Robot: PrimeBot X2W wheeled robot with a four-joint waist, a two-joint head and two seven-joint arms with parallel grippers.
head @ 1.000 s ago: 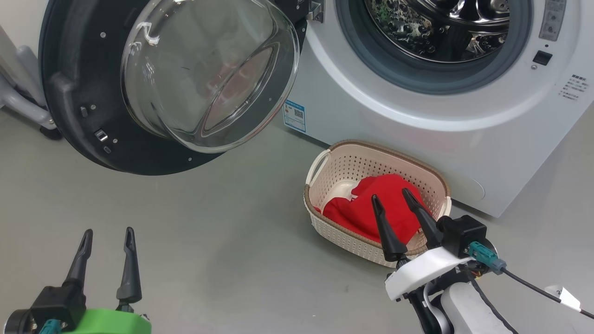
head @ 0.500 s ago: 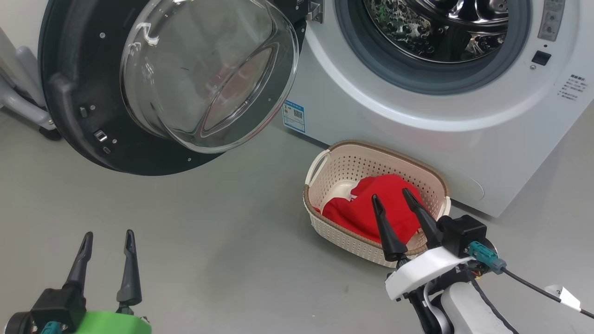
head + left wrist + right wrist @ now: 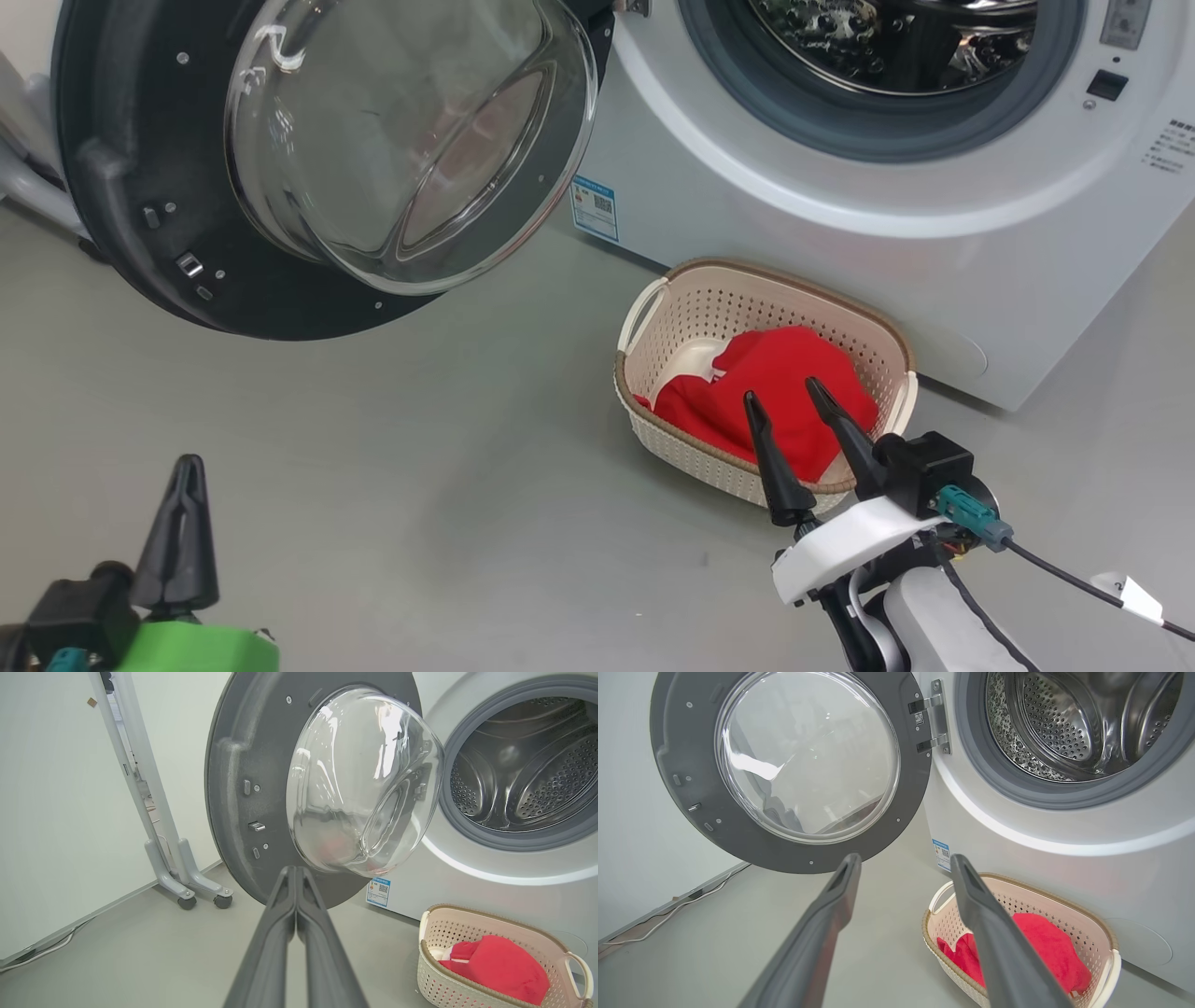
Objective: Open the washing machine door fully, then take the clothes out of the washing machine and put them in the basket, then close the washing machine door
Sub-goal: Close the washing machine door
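Clothes (image 3: 794, 373) red, heaped in basket (image 3: 738, 303); my left gripper (image 3: 189, 469) closed, right gripper (image 3: 781, 390) spread, empty; left wrist view adds wheeled stand (image 3: 184, 877)

Blue label (image 3: 594, 207) with QR code, low on washing machine (image 3: 840, 243), print seemingly too small to read

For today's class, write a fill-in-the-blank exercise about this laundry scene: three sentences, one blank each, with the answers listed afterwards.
1. The basket holds clothes that are ____ in colour.
2. The washing machine door stands ____.
3. The left end effector is ____, while the right end effector is open.

Missing words: red; open; shut.
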